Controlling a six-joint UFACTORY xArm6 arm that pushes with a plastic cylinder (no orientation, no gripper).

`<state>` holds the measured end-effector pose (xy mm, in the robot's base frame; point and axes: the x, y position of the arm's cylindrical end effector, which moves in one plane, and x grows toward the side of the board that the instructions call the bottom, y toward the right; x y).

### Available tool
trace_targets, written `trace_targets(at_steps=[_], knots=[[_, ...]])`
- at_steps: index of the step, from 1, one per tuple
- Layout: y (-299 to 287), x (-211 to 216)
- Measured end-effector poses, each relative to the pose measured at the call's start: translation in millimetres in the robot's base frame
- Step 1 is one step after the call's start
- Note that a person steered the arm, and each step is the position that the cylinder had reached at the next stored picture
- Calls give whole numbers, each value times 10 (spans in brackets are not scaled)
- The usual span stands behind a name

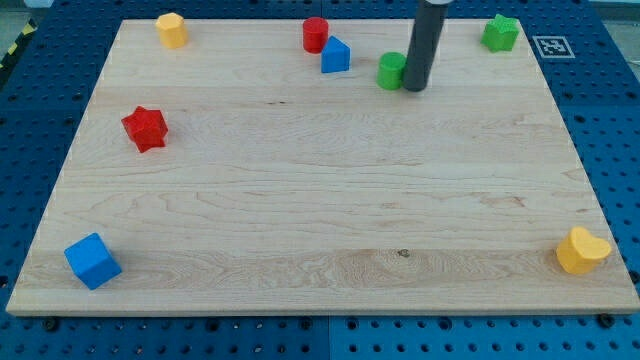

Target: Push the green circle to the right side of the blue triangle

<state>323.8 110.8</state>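
Observation:
The green circle [391,71] sits near the view's top, a short gap to the right of the blue triangle [335,55]. A red cylinder [316,34] touches the blue triangle's upper left. My tip [415,87] is the lower end of a dark rod that comes down from the view's top. It stands right against the green circle's right side.
A green star [500,32] lies at the top right, a yellow block [172,30] at the top left. A red star [146,128] is at the left, a blue cube [92,261] at the bottom left, a yellow heart [582,250] at the bottom right. The wooden board [320,210] ends in blue pegboard.

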Motion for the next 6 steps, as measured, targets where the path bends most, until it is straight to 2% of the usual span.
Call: trace_targets(at_steps=[1,2,6], knots=[[-198,-224],[-215,-273],[-446,-273]])
